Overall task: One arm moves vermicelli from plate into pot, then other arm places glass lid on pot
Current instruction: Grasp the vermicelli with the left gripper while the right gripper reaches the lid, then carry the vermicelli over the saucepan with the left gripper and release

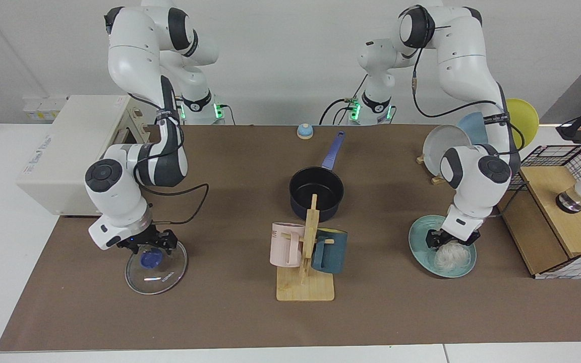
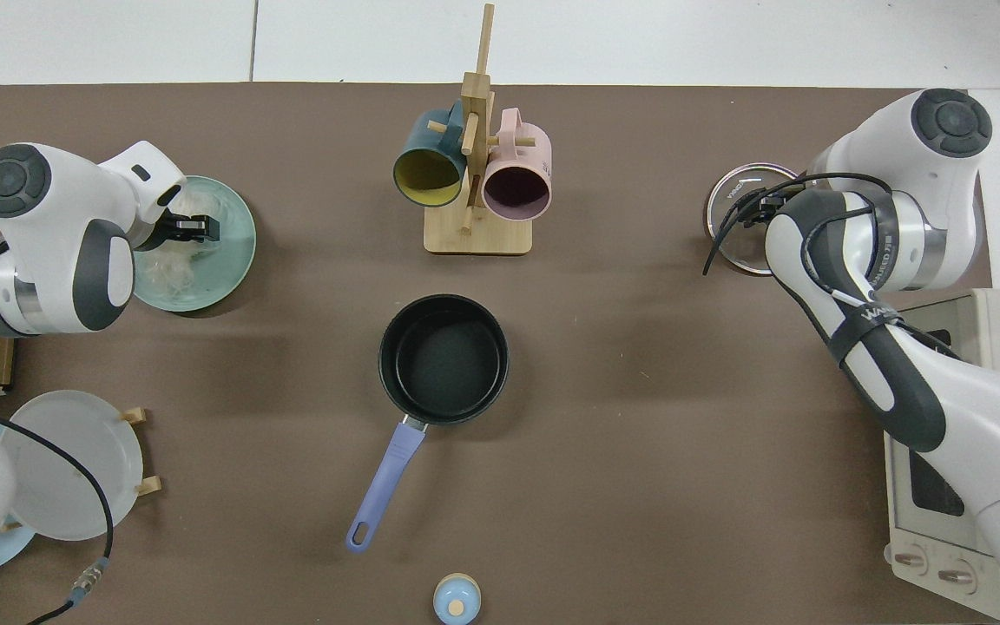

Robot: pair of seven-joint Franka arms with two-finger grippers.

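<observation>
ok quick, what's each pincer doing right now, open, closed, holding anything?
Left pincer: down on the teal plate, closed on the vermicelli.
Right pincer: low over the glass lid at its blue knob; open, holding nothing.

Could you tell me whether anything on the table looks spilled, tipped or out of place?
Nothing stands out. The vermicelli sits wholly on the plate under the left gripper, the pot stands upright and empty, and the lid lies flat beneath the right gripper.

Bright, even light; soft shadows.
</observation>
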